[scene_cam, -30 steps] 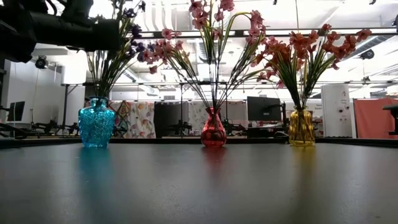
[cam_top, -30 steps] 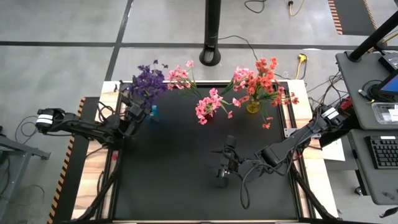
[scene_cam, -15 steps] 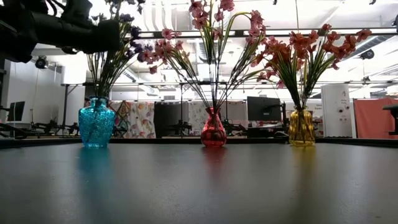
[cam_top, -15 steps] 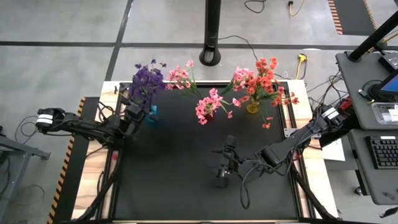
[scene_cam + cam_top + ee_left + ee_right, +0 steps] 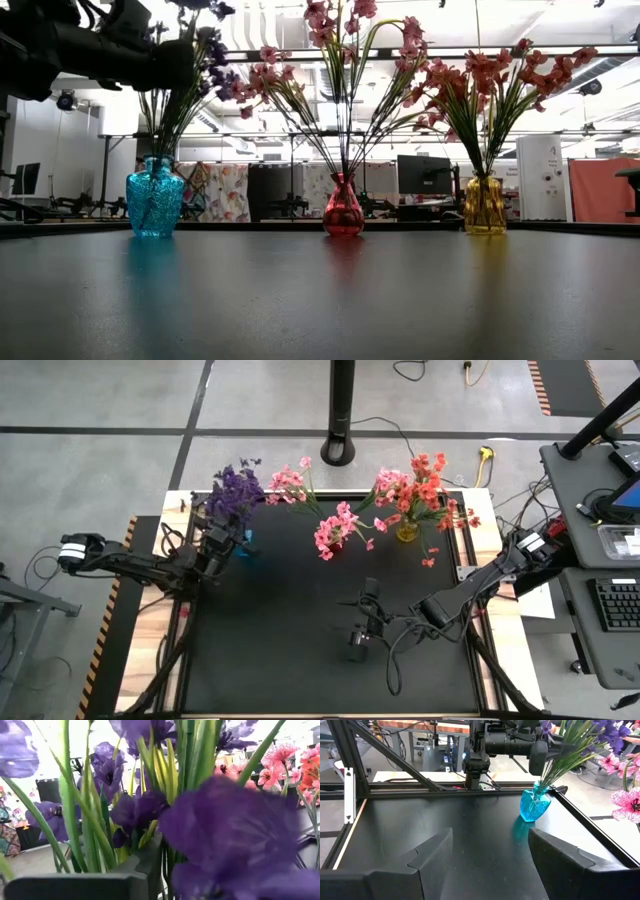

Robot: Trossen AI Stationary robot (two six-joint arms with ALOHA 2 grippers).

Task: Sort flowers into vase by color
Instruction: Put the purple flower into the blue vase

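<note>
Looking down on the black table (image 5: 300,660), we see the left tool (image 5: 218,542) at the purple flowers (image 5: 235,490) standing in the textured blue glass vase (image 5: 155,200); whether it grips their green stems (image 5: 90,820) we cannot tell; the right tool (image 5: 487,855) hangs open, well apart from that vase.

high: top-down | low: table-level | wrists: fwd | shared: blue vase (image 5: 155,203)

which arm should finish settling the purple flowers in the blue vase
Left. Its claw is already at the purple flowers above the blue vase. The right claw rests mid-table, open and far from them.
</note>
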